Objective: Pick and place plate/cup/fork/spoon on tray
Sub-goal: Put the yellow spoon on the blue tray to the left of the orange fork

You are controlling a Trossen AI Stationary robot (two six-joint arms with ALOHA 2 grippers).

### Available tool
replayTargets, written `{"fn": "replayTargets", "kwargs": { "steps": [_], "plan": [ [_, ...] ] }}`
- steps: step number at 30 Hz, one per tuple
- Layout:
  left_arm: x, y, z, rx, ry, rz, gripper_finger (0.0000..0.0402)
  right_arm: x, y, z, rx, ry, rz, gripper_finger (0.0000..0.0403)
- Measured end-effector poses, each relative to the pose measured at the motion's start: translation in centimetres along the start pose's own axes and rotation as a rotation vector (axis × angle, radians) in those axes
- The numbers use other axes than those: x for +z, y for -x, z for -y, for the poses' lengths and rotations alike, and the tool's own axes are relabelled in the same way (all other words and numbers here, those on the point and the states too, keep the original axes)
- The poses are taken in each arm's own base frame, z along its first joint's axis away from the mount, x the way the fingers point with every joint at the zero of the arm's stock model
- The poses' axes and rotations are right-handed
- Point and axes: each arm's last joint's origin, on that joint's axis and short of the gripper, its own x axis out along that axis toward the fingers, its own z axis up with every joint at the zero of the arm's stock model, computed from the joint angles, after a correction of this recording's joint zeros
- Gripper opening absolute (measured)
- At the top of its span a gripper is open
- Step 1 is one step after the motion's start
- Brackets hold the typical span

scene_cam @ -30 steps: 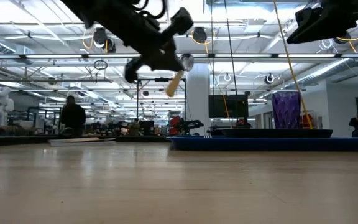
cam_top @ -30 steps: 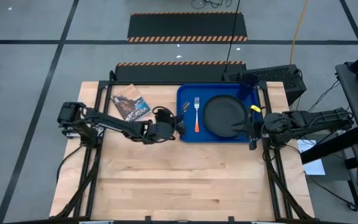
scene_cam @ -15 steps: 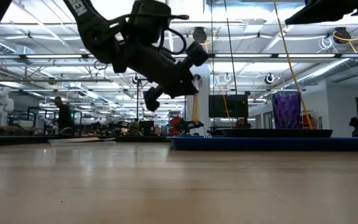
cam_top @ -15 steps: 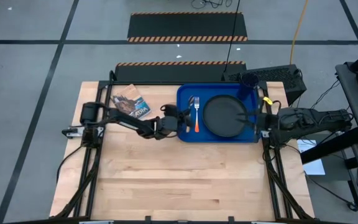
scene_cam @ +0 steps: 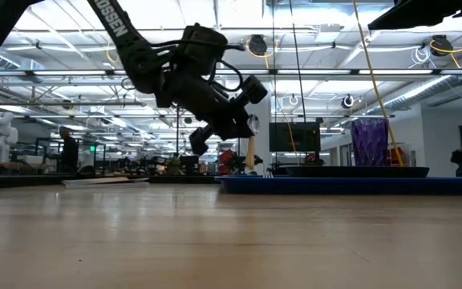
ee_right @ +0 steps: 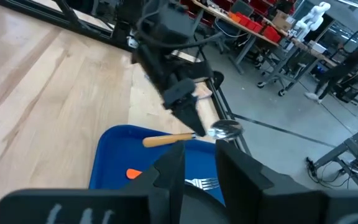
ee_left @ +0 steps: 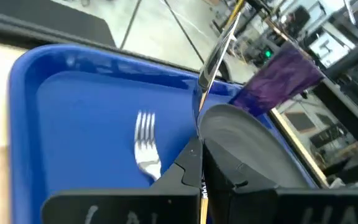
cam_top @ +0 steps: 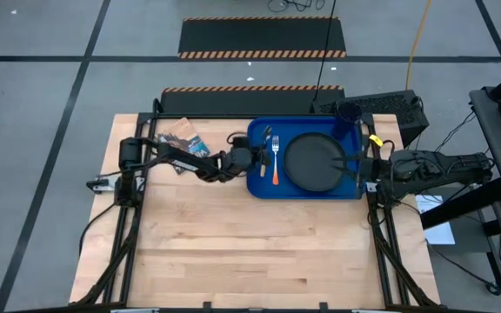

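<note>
The blue tray (cam_top: 303, 196) lies at the table's far right. It holds the black plate (cam_top: 318, 162) and the fork (cam_top: 275, 156), and the purple cup (cam_top: 348, 113) stands at its far right corner. My left gripper (cam_top: 252, 158) is shut on the spoon (ee_right: 185, 137) above the tray's left end, beside the fork. My right gripper (cam_top: 361, 169) is open and empty at the tray's right rim, next to the plate. The fork's tines (ee_left: 145, 143), the plate (ee_left: 247, 143) and the cup (ee_left: 278, 78) also show in the left wrist view. My left gripper pinches the spoon's neck (ee_right: 201, 132), between the orange handle (ee_right: 166, 140) and the silver bowl (ee_right: 225, 129), with its two fingers. The fingers slant down from the table's left and lie across the spoon. The spoon is clear of the tray, its handle end (scene_cam: 249, 152) lower.
A small printed booklet (cam_top: 183, 143) lies at the table's far left, under the left arm. Bare wood covers the near half of the table. A black box (cam_top: 381, 104) stands behind the tray's far right corner.
My left gripper has carried the spoon toward the table's right and far edge and down, from beside the tray to above its left end. The spoon has stayed in the hold. My right gripper has drawn back a little from the plate toward the table's right edge.
</note>
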Motion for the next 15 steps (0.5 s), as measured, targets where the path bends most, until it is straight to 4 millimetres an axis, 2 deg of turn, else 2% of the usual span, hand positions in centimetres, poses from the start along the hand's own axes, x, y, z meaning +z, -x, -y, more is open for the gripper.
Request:
{"fn": "replayTargets", "kwargs": {
  "steps": [2,5,8,15],
  "plan": [
    [1.0,-0.8,0.1,0.009,-0.006,-0.030,0.0002,0.0,0.0,0.0,0.000,0.001,0.000,0.0084],
    [1.2,-1.7,-0.4,0.081,-0.052,-0.108,0.0002,0.0,0.0,0.0,0.000,0.001,0.000,0.0084],
    [1.0,-1.8,-0.6,0.133,-0.079,-0.162,0.0002,0.0,0.0,0.0,0.001,0.002,0.000,0.0084],
    [0.6,-1.5,-0.4,0.143,-0.048,-0.169,0.0002,0.0,0.0,0.0,0.004,-0.002,0.001,0.0084]
  ]
}}
